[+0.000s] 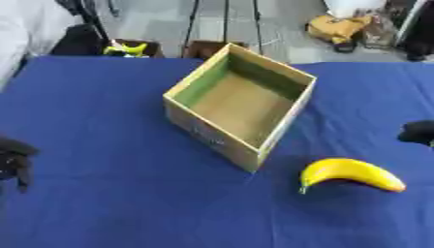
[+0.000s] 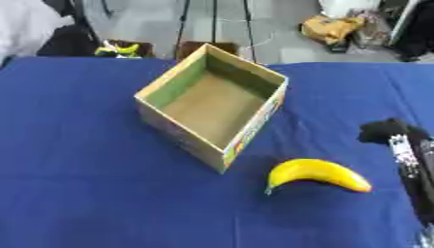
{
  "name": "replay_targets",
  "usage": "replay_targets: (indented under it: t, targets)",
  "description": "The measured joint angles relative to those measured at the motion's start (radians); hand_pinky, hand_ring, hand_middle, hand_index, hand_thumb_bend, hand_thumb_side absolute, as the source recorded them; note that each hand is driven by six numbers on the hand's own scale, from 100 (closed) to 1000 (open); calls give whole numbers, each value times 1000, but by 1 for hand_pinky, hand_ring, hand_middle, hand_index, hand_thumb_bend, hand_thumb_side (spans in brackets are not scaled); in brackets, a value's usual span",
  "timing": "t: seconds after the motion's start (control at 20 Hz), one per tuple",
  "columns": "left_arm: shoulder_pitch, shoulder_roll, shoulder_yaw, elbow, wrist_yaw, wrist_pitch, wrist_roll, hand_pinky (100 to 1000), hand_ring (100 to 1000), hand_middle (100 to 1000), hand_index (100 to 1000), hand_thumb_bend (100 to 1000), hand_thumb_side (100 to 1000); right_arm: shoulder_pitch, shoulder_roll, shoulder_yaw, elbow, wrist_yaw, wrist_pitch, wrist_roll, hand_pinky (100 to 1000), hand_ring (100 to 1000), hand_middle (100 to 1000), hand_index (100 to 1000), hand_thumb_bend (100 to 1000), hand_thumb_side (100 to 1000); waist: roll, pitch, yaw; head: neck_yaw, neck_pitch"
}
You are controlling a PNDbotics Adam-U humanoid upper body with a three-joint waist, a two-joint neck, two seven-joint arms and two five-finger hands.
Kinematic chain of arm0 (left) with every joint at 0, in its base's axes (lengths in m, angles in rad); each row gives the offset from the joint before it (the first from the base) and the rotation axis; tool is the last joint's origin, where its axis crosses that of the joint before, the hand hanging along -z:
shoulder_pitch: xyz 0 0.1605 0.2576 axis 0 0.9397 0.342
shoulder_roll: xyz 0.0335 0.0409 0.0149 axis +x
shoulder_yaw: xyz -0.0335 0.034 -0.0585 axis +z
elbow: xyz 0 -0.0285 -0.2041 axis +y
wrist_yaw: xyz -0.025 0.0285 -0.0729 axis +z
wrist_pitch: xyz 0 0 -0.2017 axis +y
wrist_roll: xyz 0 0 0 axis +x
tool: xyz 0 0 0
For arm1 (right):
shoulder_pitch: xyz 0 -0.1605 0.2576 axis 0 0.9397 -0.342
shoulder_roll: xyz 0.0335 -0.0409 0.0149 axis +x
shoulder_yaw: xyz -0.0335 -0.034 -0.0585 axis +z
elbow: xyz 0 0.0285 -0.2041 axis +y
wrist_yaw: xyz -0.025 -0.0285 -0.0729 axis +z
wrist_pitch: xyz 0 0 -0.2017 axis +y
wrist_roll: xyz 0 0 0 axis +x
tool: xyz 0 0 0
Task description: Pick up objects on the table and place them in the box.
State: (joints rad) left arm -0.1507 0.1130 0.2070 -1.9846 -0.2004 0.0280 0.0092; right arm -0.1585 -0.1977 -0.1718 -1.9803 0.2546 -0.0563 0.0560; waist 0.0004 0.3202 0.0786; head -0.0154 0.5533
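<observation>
An open cardboard box (image 1: 292, 112) with a green inner wall stands turned at an angle in the middle of the blue table, and nothing shows inside it. A yellow banana (image 1: 352, 173) lies on the cloth just right of the box's near corner. My right hand (image 2: 387, 131) comes in from the right edge, up and to the right of the banana, apart from it and holding nothing. Only part of my left hand (image 1: 14, 159) shows at the left edge, low down, far from the box, with its fingers hanging relaxed.
The blue cloth (image 1: 101, 121) covers the whole table. Beyond the far edge are a small brown crate (image 1: 203, 48), a yellow-green object (image 1: 127, 48), tripod legs and a yellow bag (image 1: 339, 28) on the floor. A white-clad person (image 1: 21, 29) is at the far left.
</observation>
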Motion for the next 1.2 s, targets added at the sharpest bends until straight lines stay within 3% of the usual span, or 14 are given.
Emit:
replay_targets:
  t: [0.65,1.2]
  targets:
    - [0,0,0,0,0,1,-1,143,231,301,464,100,1000,0,-7,0,0,10,-3,-3,758,647,570,678,100,1000,0,0,-2,-74,10]
    - [0,0,0,0,0,1,-2,143,231,302,464,100,1000,-10,-123,9,0,71,-36,-13,759,685,612,706,101,1000,0,0,-1,-70,10]
